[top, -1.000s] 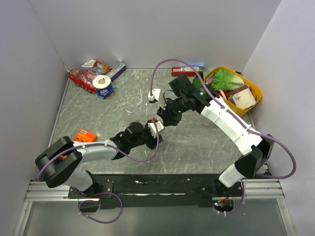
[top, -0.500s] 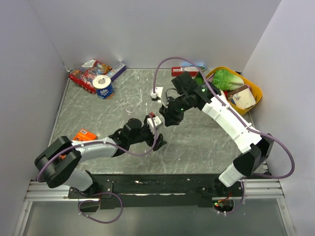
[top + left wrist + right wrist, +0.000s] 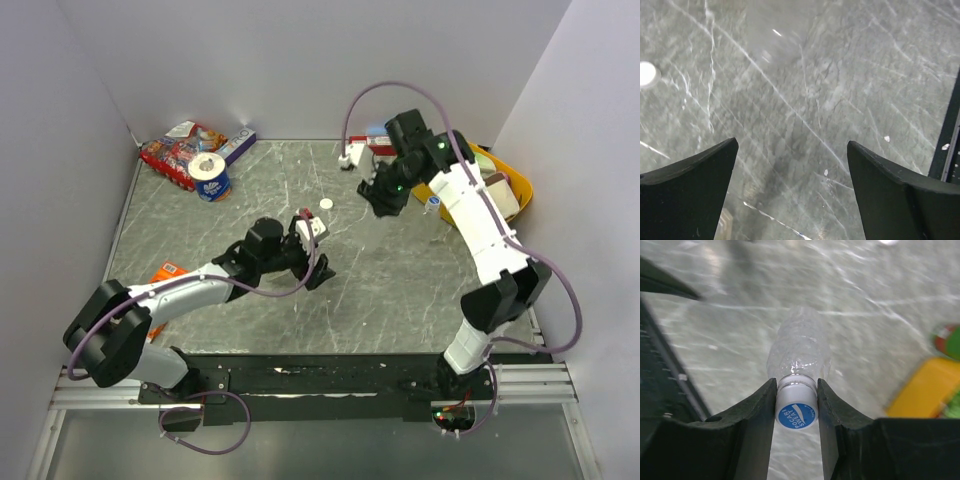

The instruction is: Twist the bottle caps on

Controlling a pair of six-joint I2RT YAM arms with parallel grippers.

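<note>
Aloft, right claw [image 3: 796, 386] clamps capped bottle [image 3: 801, 347] — left claw [image 3: 792, 145] spread, low

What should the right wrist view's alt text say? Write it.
The right tool is shut on the blue SAVAS cap of a small clear bottle, over a grey marbled table; a yellow bin blurs at right.

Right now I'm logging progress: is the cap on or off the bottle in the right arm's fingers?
On: the blue cap sits on the neck of the clear bottle, with the right fingers closed on the cap.
</note>
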